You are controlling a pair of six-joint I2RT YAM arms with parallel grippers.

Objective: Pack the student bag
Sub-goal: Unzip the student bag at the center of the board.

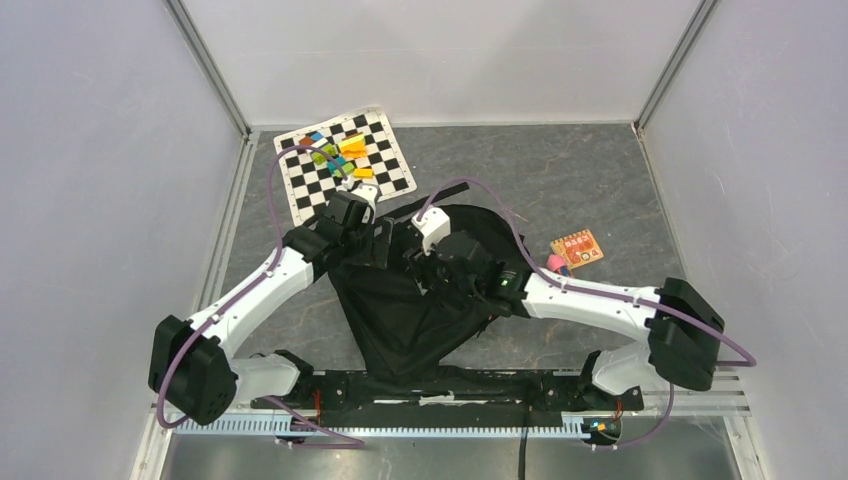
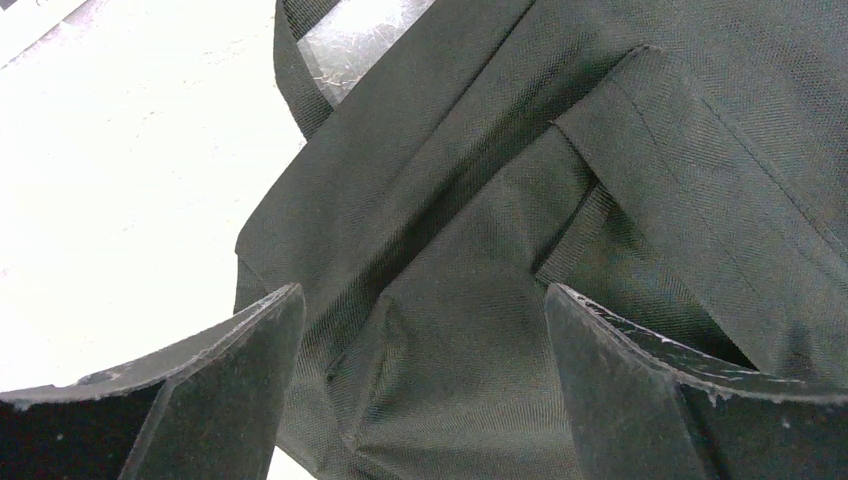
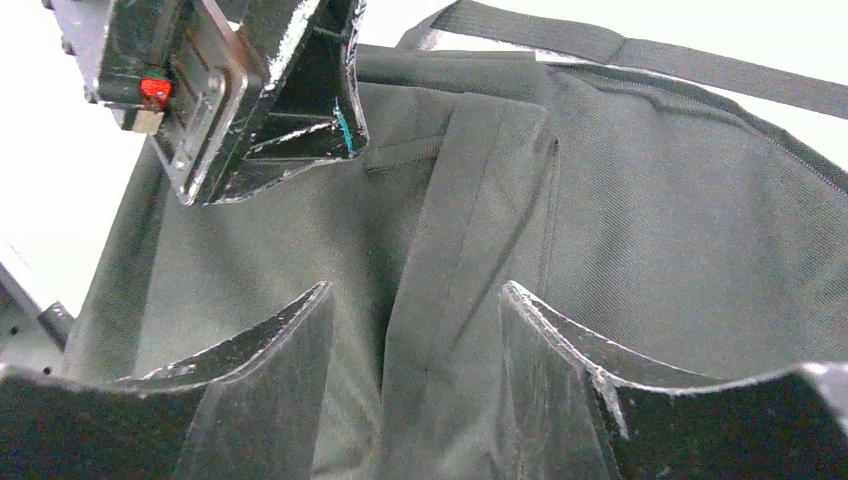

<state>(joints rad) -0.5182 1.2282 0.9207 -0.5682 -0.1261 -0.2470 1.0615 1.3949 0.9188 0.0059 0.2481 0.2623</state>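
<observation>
Black fabric fills most of what I see: the student bag (image 1: 400, 320) lies slumped flat at the centre of the top view, on the grey speckled table (image 1: 560, 180), its lower end reaching down to the arm bases at the bottom edge. 1 long strap (image 3: 650, 62) runs across the upper right of the right wrist view.

Both arms reach in over the upper part of the bag, near the middle of the top view. Left gripper (image 2: 422, 300): jaws spread wide, nothing between them but bag cloth lying below, with a stitched seam and a flap in the upper right of its frame. It has hold of nothing. Right gripper (image 3: 417, 295): jaws partly apart, straddling a raised fold of the bag. The fold sits close against the finger on the right of the frame, with a gap on the other side. I can't tell if the pads actually touch it, and it isn't clamped. The left gripper's body shows in the upper left of that same view, just above the cloth.

Further out: a checkerboard mat (image 1: 300, 190) in the upper left-centre of the top view, carrying a cluster of coloured blocks (image 1: 340, 152). To the right of the bag lie 1 small orange card (image 1: 579, 248) and a pink item (image 1: 553, 262) just beside it, too small to identify.
</observation>
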